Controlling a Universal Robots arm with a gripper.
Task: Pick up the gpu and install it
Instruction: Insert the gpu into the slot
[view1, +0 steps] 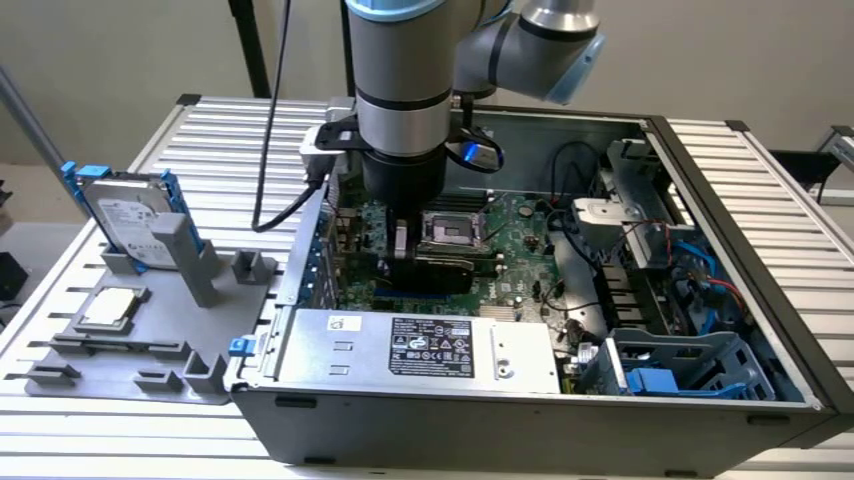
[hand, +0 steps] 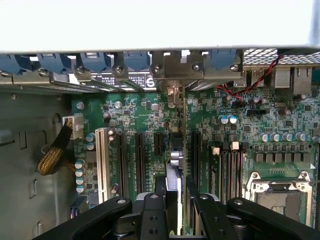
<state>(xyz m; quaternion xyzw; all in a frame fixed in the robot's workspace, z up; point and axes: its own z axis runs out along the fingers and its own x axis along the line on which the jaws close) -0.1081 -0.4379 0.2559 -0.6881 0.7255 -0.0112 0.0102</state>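
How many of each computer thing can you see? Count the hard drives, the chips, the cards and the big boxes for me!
Hard drive: 1
CPU chip: 1
gpu: 1
Power supply: 1
Computer case: 1
Total: 5

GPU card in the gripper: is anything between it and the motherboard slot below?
Nothing visible. The thin green-and-black gpu stands edge-on between the gripper's black fingers, over the green motherboard's black expansion slots, which look unoccupied.
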